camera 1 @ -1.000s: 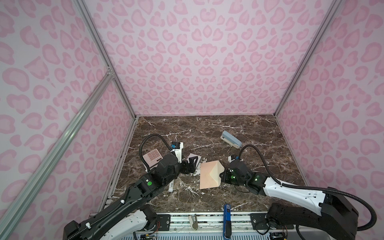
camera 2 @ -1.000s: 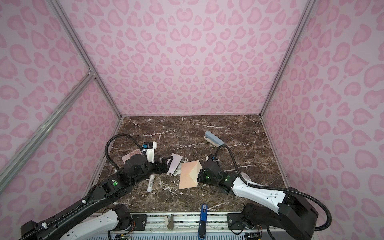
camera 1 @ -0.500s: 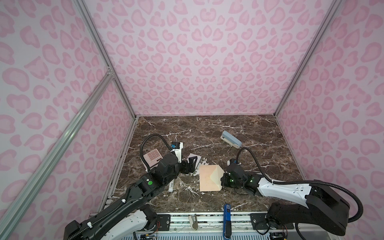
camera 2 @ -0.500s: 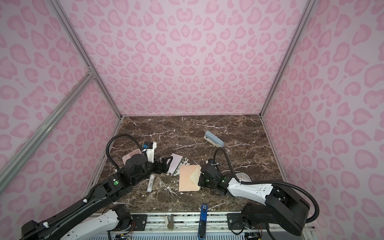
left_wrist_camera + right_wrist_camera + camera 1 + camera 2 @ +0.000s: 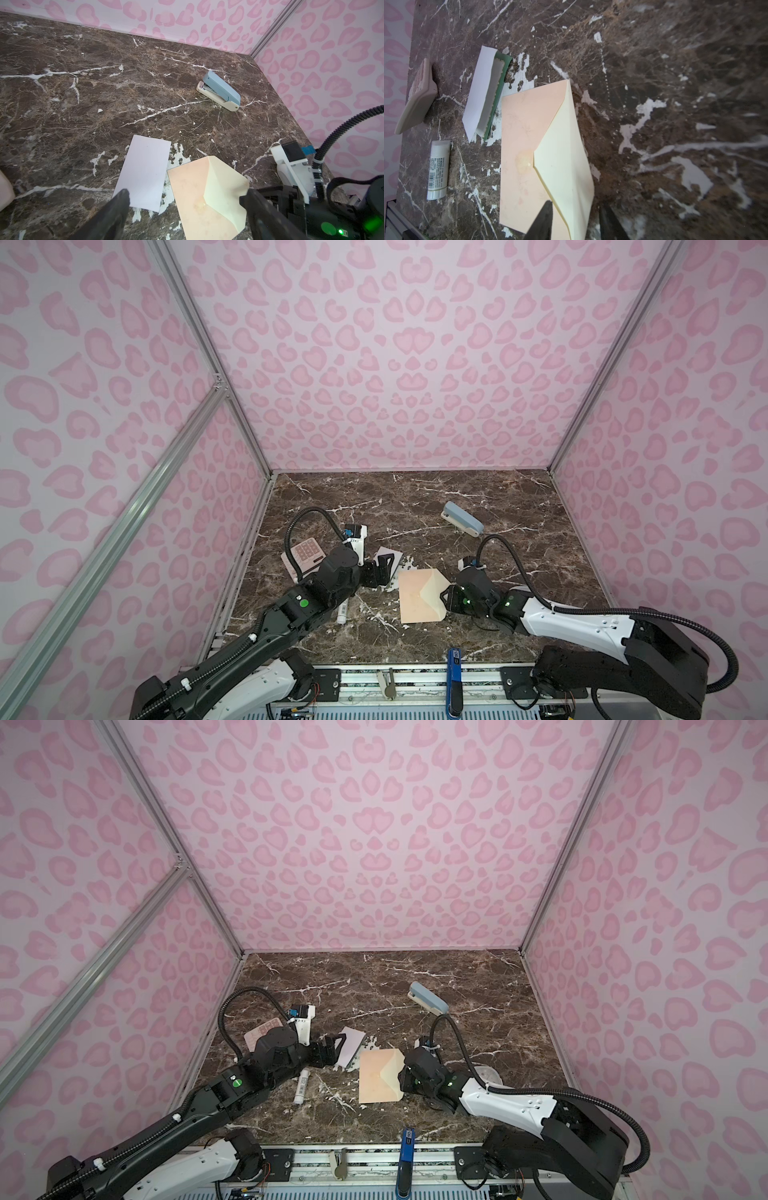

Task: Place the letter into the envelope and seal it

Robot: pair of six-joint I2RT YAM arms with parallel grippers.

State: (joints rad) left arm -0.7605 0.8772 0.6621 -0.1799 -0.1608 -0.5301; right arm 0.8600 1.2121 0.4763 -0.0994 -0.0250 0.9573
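Note:
The peach-orange envelope lies flat mid-table, its cream flap folded partway over, point toward the middle. My right gripper is at the envelope's right edge, open. One of its fingers is over the peach face, the other is over the marble, and the flap's edge lies loose between them. The letter, white side up with green under it, lies just left of the envelope. My left gripper hovers open at the letter's near end, holding nothing.
A blue-and-cream stapler sits toward the back right. A pink calculator lies by the left wall, and a white glue stick lies nearer the front. A white round object sits behind my right arm. A blue tool rests on the front rail.
My right gripper was shut on the raised flap. It has come down, the envelope has settled flat, and the jaws have parted. The left arm has barely moved.

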